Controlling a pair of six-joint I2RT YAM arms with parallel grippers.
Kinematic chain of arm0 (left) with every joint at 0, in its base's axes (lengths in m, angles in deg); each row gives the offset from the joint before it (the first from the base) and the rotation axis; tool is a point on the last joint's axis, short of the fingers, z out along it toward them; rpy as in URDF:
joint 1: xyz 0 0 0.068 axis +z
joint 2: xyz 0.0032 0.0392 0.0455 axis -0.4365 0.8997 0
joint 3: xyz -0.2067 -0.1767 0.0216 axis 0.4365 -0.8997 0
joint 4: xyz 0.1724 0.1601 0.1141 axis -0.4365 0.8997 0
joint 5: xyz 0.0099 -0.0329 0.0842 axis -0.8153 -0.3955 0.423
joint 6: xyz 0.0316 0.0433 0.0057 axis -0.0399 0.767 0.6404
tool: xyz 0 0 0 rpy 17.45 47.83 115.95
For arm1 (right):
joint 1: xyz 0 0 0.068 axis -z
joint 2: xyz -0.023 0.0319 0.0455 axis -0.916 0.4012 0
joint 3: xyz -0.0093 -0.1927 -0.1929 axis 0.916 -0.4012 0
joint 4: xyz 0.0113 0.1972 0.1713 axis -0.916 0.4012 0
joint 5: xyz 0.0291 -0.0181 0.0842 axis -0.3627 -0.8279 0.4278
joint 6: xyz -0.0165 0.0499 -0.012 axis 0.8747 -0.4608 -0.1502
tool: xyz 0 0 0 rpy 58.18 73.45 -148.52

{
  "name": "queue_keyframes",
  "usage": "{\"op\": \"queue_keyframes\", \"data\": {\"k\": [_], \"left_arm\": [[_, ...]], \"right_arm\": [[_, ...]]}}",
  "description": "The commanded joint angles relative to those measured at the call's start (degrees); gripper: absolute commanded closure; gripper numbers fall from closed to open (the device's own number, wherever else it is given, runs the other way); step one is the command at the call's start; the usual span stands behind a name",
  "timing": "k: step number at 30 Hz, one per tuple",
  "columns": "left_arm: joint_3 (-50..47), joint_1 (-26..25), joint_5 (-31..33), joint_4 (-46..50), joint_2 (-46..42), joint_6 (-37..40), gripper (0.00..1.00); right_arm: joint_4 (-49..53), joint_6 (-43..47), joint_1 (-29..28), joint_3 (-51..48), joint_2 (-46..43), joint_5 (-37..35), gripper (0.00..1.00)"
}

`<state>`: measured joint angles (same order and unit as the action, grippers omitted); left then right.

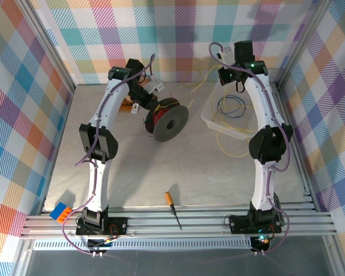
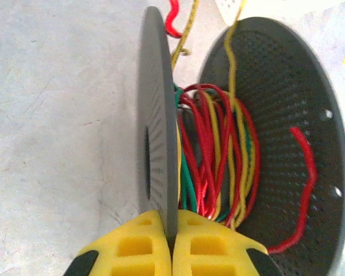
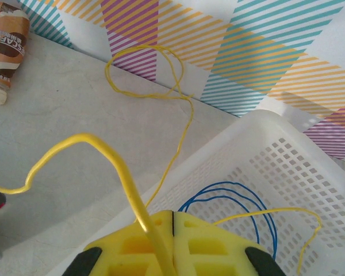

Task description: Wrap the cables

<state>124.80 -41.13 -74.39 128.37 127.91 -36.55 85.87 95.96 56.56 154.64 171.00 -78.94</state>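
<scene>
A grey table [image 1: 207, 172] sits inside bright checked walls [image 1: 23, 86]. Close to the arm bases lies 1 screwdriver [image 1: 173, 210]. Farther back, the left gripper [image 2: 171, 244] has its 2 fingers pinched on the thin grey side of a spool [image 2: 158, 132] wound with red, green and yellow wire. The right gripper [image 3: 172, 230] is squeezed tight on 1 of the yellow cables [image 3: 126, 187]. More of them loop in and beside the white basket [image 3: 287, 149].
</scene>
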Motion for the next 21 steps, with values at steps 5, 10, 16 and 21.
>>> {"op": "queue_keyframes", "data": {"k": [5, 10, 16, 21], "left_arm": [[-9.4, 0.8, -3.6, -5.6, -5.4, -3.6, 1.0], [-28.4, 3.4, -7.1, -23.2, -17.7, -15.2, 1.0], [-47.3, 6.3, -15.8, -43.8, -34.0, -33.6, 1.0], [-55.2, 9.0, -19.5, -57.4, -41.2, -47.3, 1.0]], "right_arm": [[0.2, -0.5, -0.2, 1.8, 1.4, 1.1, 1.0], [0.2, -0.7, -0.2, 0.9, 1.2, 0.0, 1.0], [0.2, -1.2, -0.1, -0.6, 1.8, 0.6, 1.0], [0.8, -2.8, -0.1, -4.6, 2.0, 3.6, 1.0]]}}
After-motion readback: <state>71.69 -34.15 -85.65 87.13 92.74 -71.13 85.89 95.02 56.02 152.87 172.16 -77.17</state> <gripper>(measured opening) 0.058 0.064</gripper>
